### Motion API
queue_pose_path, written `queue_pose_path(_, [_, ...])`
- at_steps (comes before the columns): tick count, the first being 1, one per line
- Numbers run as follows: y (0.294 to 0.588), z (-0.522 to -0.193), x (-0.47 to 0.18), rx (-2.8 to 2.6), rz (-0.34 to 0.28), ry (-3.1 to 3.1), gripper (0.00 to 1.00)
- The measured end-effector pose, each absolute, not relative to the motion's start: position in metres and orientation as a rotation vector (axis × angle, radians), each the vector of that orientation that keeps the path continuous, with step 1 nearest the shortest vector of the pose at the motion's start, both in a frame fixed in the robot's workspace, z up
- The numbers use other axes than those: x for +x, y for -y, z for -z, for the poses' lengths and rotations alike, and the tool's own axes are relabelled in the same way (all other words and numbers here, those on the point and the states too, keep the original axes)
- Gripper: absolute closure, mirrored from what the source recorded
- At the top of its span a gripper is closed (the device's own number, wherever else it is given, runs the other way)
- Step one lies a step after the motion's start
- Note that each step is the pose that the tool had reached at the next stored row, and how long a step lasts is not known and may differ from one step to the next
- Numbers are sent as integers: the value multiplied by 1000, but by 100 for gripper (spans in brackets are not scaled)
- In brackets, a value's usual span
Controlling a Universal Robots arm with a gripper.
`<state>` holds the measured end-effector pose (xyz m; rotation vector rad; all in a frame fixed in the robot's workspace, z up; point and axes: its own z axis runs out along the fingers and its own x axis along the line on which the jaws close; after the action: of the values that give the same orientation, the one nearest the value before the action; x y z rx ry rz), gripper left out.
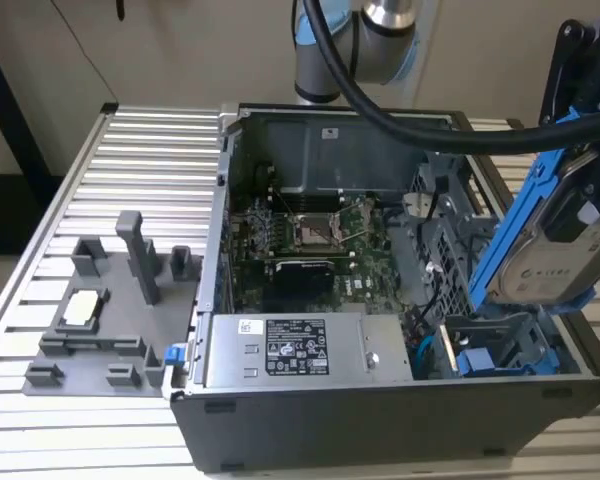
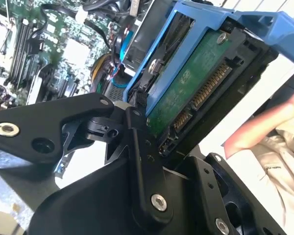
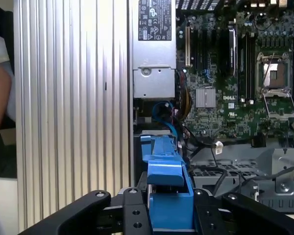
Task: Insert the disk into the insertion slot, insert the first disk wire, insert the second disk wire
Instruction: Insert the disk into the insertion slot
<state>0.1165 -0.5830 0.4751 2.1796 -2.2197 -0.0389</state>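
Note:
The disk (image 1: 558, 255), a silver-grey drive with a pale label in a bright blue carrier frame (image 1: 515, 215), hangs tilted above the case's corner at the exterior view's right. My gripper (image 1: 586, 205) is shut on it. The second wrist view shows the disk's green circuit-board underside (image 2: 196, 88) and connector edge. In the first wrist view the blue carrier (image 3: 167, 193) sits between my black fingers (image 3: 132, 215). The insertion slot (image 1: 485, 322), a grey cage with blue fittings, lies just below the disk, apart from it. Blue cables (image 3: 164, 110) curl inside the case near the slot.
The open computer case (image 1: 380, 420) holds a motherboard (image 1: 310, 240) and a power supply (image 1: 285, 350). A grey fixture tray (image 1: 110, 320) sits on the slatted table (image 1: 130, 150) at the exterior view's left. A person's arm (image 2: 264, 122) is in the background, away from the disk.

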Motion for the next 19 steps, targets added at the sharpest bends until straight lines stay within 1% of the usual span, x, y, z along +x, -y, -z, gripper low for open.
queue_pose_path(19, [584, -441, 121, 2180, 39, 2220, 67])
